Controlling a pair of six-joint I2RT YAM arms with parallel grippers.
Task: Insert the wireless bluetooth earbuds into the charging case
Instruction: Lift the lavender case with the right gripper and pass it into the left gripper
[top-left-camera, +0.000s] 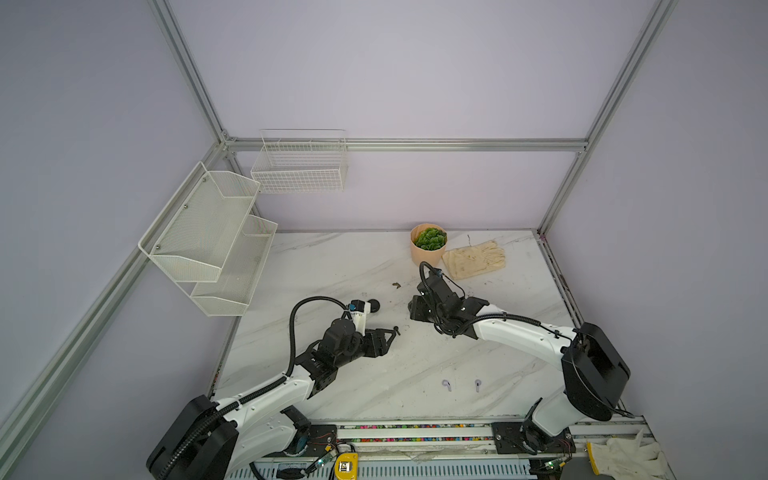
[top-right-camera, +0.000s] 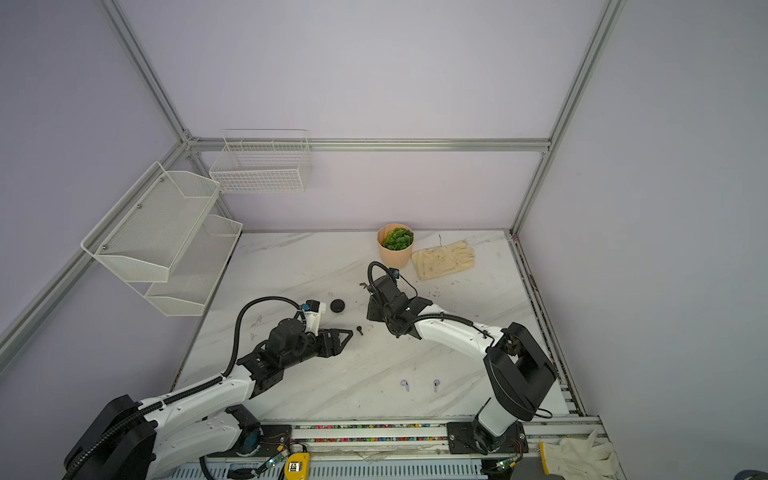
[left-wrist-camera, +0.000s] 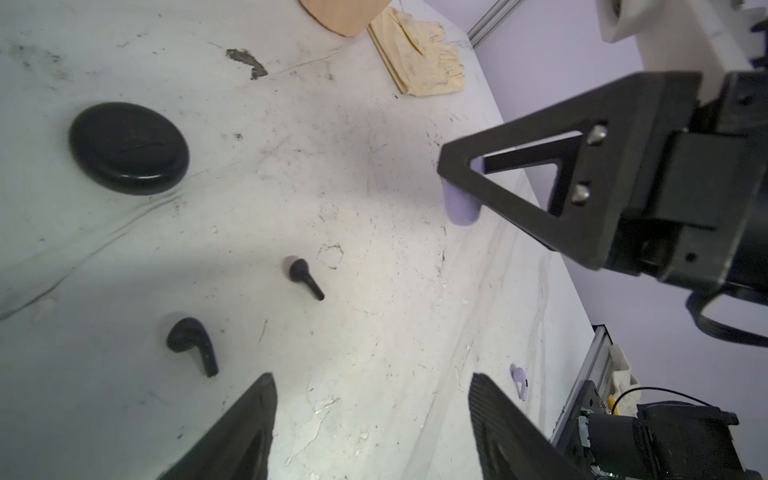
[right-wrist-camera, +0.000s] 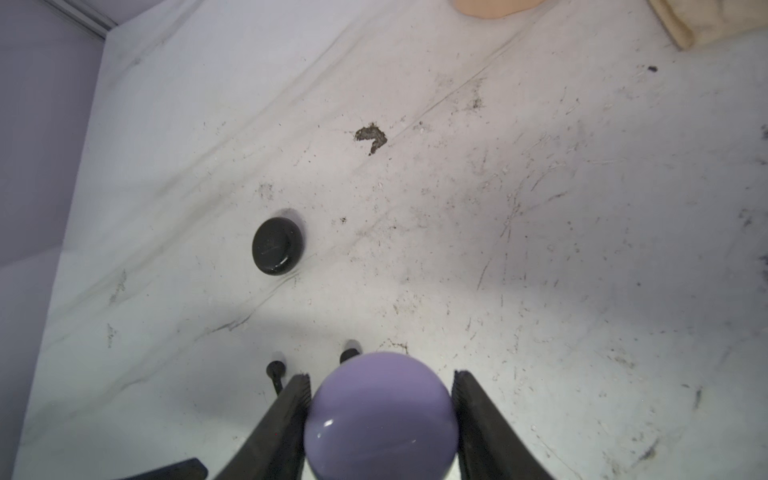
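- Right gripper (right-wrist-camera: 382, 376), mid-frame in both top views, clamps the lilac case (right-wrist-camera: 380, 419), likely steadying it.
- Left gripper (left-wrist-camera: 372, 380), open and empty, faces two black earbuds (left-wrist-camera: 193, 343), seemingly to pick one.

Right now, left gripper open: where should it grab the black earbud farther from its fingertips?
Best guess: take the black earbud by its stem just below the bulb, left gripper coming straight down, jaws either side of the stem's length. It lies flat on the table; the stem is straight-sided, the bulb rounded, likelier to slip.
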